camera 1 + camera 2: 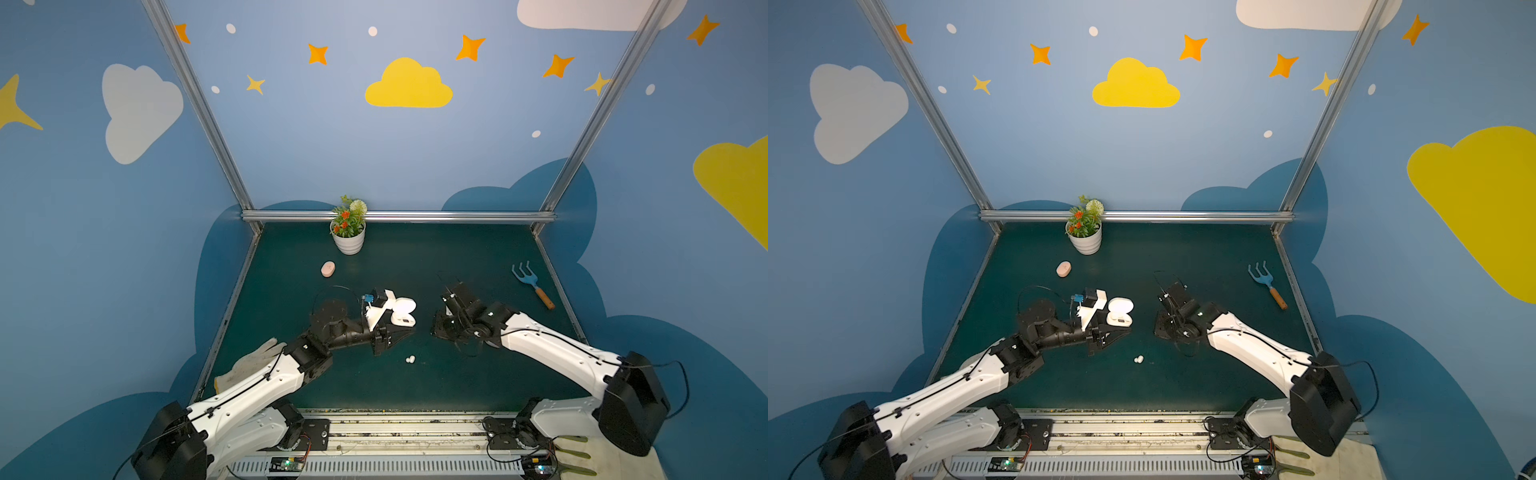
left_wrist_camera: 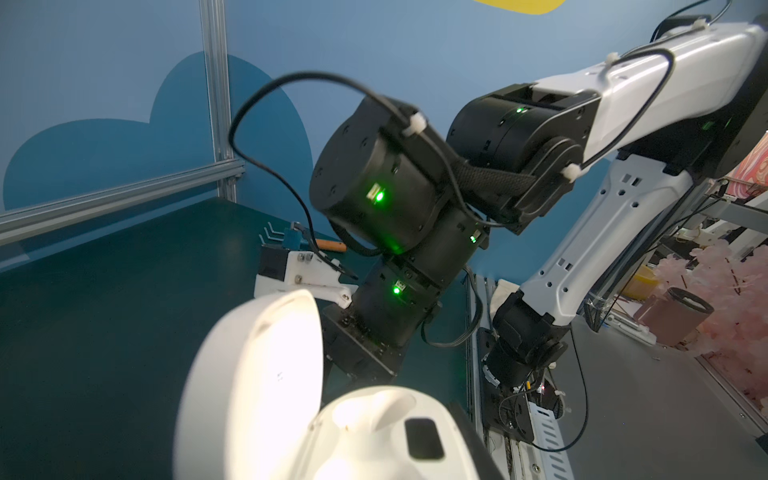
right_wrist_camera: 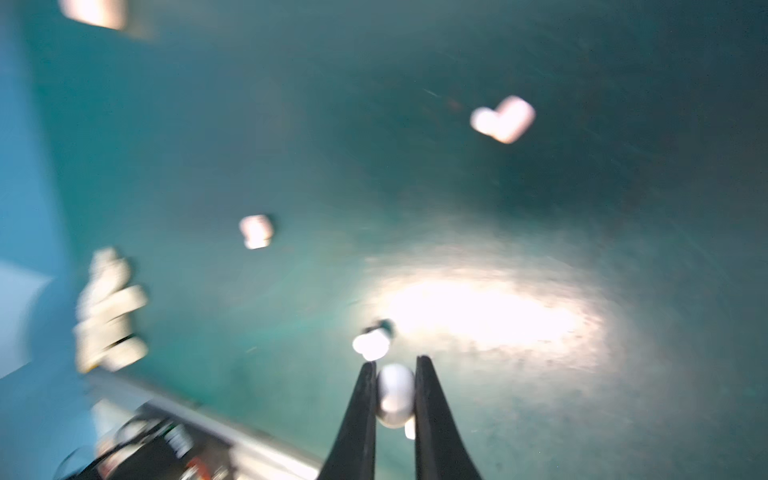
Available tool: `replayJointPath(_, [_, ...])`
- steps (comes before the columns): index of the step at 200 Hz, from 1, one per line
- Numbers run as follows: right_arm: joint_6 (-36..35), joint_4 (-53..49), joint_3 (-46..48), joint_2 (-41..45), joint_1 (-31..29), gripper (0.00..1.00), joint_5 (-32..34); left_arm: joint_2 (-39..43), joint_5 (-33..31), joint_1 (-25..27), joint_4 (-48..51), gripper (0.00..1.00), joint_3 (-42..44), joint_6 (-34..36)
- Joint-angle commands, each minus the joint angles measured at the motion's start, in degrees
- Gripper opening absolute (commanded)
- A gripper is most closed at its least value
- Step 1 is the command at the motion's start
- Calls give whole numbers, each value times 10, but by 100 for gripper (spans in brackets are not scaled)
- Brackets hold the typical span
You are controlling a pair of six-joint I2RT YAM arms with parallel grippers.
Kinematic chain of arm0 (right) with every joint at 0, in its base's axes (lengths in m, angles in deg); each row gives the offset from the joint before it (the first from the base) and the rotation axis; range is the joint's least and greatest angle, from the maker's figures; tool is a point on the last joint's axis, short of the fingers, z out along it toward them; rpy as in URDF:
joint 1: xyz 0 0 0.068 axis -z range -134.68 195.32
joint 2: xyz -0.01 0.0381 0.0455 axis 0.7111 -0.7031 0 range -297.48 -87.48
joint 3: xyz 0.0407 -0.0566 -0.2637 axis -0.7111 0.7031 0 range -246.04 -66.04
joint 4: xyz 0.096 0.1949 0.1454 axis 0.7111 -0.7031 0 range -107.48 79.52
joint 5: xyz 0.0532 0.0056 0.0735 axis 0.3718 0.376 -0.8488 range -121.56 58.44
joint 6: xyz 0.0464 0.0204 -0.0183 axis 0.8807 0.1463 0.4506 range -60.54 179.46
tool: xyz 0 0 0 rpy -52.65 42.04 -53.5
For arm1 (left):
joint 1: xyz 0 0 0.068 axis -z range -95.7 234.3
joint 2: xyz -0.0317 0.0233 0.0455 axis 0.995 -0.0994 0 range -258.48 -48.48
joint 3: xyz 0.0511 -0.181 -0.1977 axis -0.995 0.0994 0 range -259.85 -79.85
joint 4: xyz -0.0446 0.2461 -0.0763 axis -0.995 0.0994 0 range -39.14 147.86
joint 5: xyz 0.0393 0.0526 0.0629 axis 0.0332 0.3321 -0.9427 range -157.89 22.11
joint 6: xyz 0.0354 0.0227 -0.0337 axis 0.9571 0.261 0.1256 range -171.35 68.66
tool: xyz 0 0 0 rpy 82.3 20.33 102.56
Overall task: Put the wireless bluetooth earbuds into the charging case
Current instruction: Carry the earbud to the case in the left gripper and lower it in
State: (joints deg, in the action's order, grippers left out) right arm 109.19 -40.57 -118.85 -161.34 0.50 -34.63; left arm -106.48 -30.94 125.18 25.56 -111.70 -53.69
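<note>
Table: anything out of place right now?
A work glove, unrelated to the job, lies at the left edge of the mat beneath the left arm. Two earbuds lie loose in front of the open charging case.

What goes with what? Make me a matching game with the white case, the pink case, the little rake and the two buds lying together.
Things: 1 white case; 2 pink case; 3 rake; 4 two loose buds.
States: A closed, near the flowerpot; B blue head, wooden handle; C lid open; D lying on the mat.
Pairs: 1-C, 2-A, 3-B, 4-D.
</note>
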Motion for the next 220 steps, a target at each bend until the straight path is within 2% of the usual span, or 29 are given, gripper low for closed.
replayJointPath(1, [-52, 7, -21, 41, 1, 8, -37, -8, 16, 1, -40, 15, 1, -5])
replayJointPath(24, [-80, -1, -41, 89, 2, 8, -58, -22, 19, 1, -57, 15, -1, -1])
replayJointPath(72, [-87, 15, -51, 177, 4, 7, -94, -52, 20, 2, -122, 15, 1, 40])
replayJointPath(114, [-107, 16, -79, 219, 5, 7, -152, -97, 66, 1, -144, 15, -32, 81])
replayJointPath(165, [-121, 28, -92, 222, 5, 7, -207, -189, 127, 4, -320, 17, -43, -23])
replayJointPath(220, [-126, 39, -76, 209, 5, 7, -214, -188, 137, 5, -325, 17, -49, -31])
